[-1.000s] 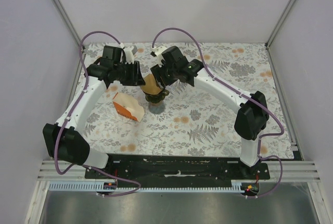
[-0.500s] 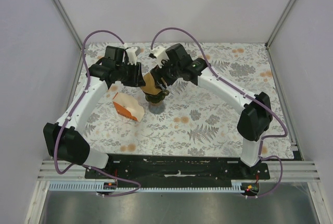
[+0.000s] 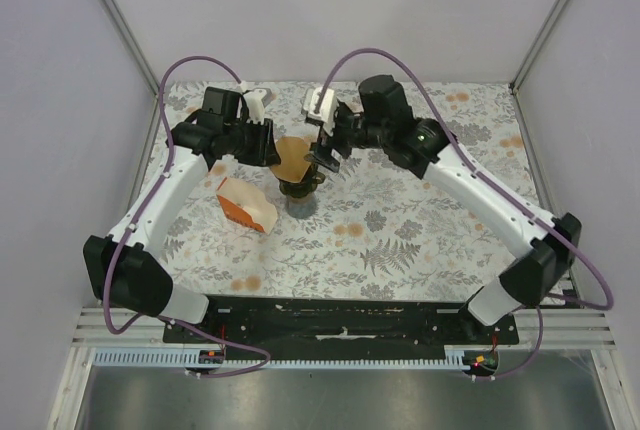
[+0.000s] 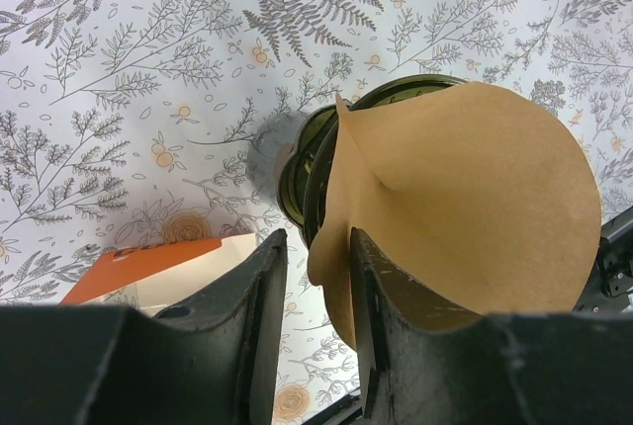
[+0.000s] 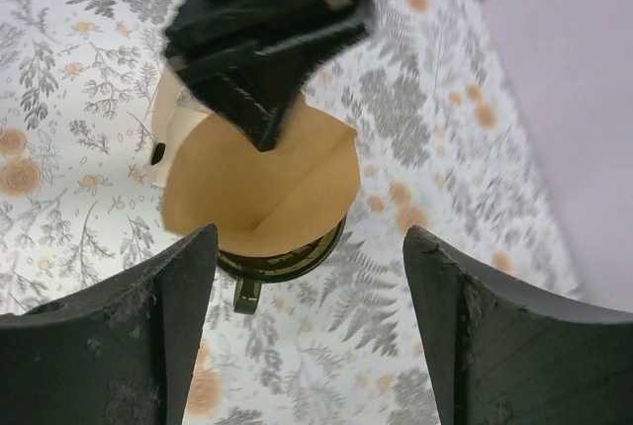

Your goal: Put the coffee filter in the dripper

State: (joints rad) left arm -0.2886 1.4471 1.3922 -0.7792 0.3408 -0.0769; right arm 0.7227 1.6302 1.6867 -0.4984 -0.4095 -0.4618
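Observation:
The tan coffee filter (image 3: pixel 293 156) stands opened in the dark green dripper (image 3: pixel 298 188) at mid table and leans toward the far left. My left gripper (image 3: pixel 267 148) is at its left edge. In the left wrist view the filter (image 4: pixel 465 198) fills the dripper (image 4: pixel 305 163). The left gripper (image 4: pixel 318 247) has its jaws slightly apart around the filter's edge, which touches only the right finger (image 4: pixel 374 287). My right gripper (image 3: pixel 326 148) is wide open and empty, just right of the filter. It hovers above filter (image 5: pixel 257 193) and dripper (image 5: pixel 287 261) in the right wrist view.
An orange and white wedge-shaped carton (image 3: pixel 246 206) lies on the floral tablecloth just left of the dripper and shows in the left wrist view (image 4: pixel 168 257). The purple cables loop above both wrists. The grey enclosure walls stand at the back and sides.
My right gripper has drawn back up, away from the filter, and its arm has swung outward. The left gripper has stayed put. The filter now stands more open.

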